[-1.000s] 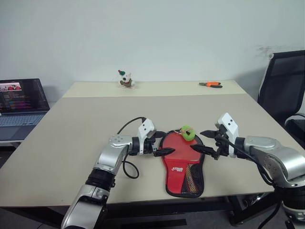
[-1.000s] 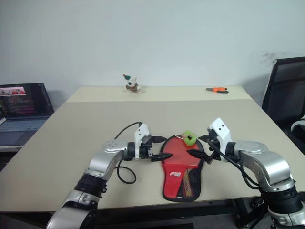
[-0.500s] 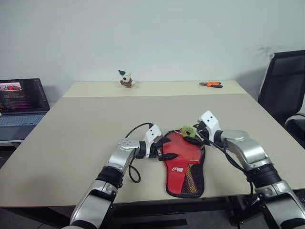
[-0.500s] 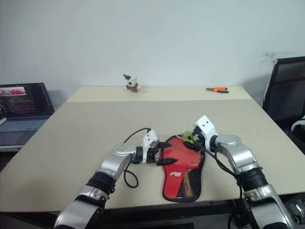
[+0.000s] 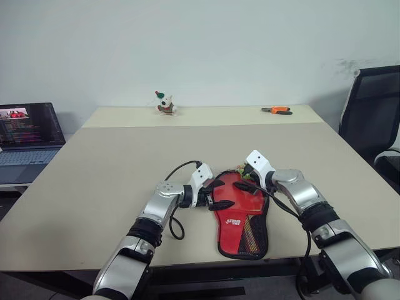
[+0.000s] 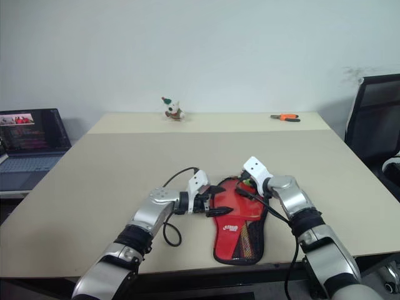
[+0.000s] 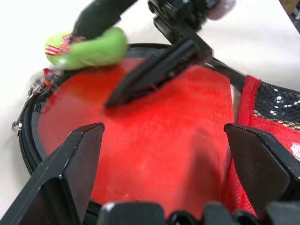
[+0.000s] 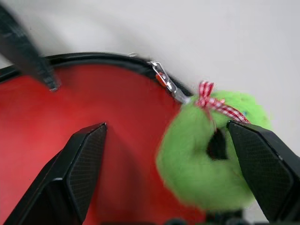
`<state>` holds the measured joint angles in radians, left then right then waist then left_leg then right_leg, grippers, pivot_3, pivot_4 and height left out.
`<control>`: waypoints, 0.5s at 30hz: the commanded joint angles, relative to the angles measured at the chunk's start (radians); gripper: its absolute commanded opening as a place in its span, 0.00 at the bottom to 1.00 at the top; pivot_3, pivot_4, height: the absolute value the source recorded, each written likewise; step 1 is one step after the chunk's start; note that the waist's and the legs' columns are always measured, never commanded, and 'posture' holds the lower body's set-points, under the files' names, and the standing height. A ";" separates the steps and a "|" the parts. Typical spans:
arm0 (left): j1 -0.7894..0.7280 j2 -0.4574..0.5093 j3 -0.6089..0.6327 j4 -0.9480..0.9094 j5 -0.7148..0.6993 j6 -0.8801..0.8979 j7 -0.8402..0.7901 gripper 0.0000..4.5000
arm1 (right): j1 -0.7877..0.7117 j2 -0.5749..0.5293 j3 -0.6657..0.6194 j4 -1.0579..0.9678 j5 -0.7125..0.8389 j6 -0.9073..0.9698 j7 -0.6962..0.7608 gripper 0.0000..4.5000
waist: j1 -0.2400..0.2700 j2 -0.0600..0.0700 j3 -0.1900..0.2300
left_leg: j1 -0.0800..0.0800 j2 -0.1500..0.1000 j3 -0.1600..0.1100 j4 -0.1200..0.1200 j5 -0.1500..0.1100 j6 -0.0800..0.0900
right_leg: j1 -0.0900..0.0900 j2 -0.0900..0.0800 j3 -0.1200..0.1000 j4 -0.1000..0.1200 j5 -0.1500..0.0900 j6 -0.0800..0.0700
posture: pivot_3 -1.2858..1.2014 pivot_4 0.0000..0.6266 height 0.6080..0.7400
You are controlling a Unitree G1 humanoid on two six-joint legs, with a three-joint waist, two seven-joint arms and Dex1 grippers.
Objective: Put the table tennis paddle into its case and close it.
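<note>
Red rubber up, paddle [image 5: 235, 193] already nested in the open case [image 5: 242, 248], both grippers spread wide over it

Left gripper [image 5: 217, 194] hovers at the paddle's left edge with nothing between its fingers, well placed to steady the case rim; right gripper [image 5: 244, 182] sits at the far rim, fingers straddling the green ring tag [image 8: 216, 149] and zipper pull [image 8: 165, 80], likely lining up to draw the zip. A second ago the right gripper hung well off to the right; now it's in over the tag, while the left has barely shifted
</note>
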<state>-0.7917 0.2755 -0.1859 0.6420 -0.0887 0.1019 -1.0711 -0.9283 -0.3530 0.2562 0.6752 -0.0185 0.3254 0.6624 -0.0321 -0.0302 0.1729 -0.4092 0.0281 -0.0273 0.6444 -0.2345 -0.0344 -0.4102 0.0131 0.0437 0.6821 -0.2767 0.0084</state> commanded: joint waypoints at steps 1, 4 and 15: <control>-0.008 0.000 -0.006 -0.020 0.008 -0.026 -0.001 1.00 | -0.033 0.001 -0.030 0.014 -0.012 -0.033 -0.012 0.81 | 0.000 0.000 0.000 | 0.000 0.000 0.000 0.000 0.000 0.000 | 0.000 0.000 0.000 0.000 0.000 0.000 | 0.52 0.24 1.00; -0.023 -0.008 -0.012 0.009 0.022 -0.054 0.004 1.00 | -0.035 0.002 -0.033 0.012 -0.013 -0.034 -0.008 0.56 | 0.000 0.000 0.000 | 0.000 0.000 0.000 0.000 0.000 0.000 | 0.000 0.000 0.000 0.000 0.000 0.000 | 0.52 0.24 1.00; -0.082 -0.065 -0.041 0.248 0.102 -0.201 0.034 1.00 | -0.038 0.012 -0.041 -0.014 -0.012 -0.019 -0.005 0.00 | 0.000 0.000 0.000 | 0.000 -0.001 0.000 0.000 0.000 0.000 | 0.000 0.000 0.000 0.000 0.000 0.000 | 0.52 0.24 1.00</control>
<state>-0.8688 0.2198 -0.2103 0.8466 -0.0165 -0.0697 -1.0516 -0.9332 -0.3402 0.2407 0.7015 -0.0297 0.3122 0.6535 -0.0316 -0.0298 0.1727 -0.4091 0.0270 -0.0270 0.6447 -0.2345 -0.0343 -0.4101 0.0128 0.0436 0.6826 -0.2766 0.0085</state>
